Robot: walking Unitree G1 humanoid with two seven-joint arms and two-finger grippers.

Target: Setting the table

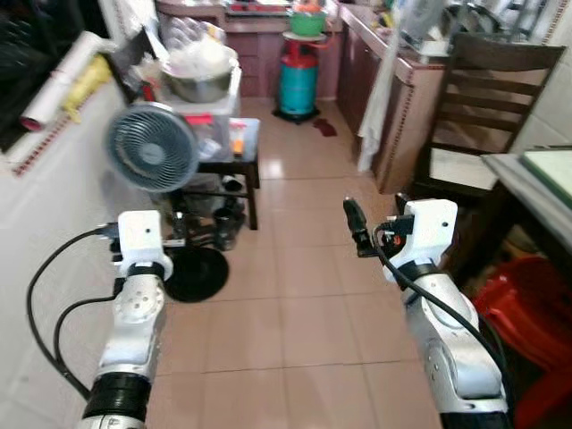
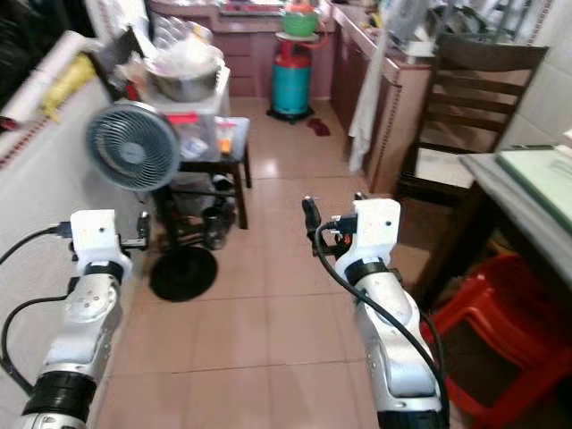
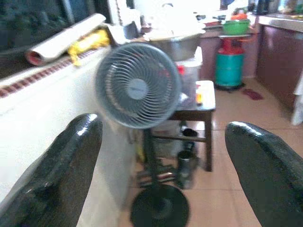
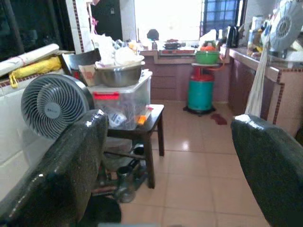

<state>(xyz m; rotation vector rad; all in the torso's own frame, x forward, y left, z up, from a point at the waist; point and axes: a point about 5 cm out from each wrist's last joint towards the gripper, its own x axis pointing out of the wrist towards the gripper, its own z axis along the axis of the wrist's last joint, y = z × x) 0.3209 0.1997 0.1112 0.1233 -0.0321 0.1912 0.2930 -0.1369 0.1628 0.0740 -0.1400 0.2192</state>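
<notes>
Grippers, mine: left gripper [image 3: 161, 156] and right gripper [image 4: 168, 156] both spread wide, empty, raised over tiled floor [image 1: 295, 304]; dining table [image 1: 527, 179] at my right beside wooden chair [image 1: 483, 98].

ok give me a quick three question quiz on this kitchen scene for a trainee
1. True or false: the left gripper is holding a plate.
2. What stands on the floor beside the small dark table? A) a grey pedestal fan B) a microwave C) a bicycle
3. Fill in: the green bowl sits on top of the teal ____.

Key
1. False: both the left gripper and the right gripper have their fingers spread and hold nothing.
2. A
3. gas cylinder
</notes>
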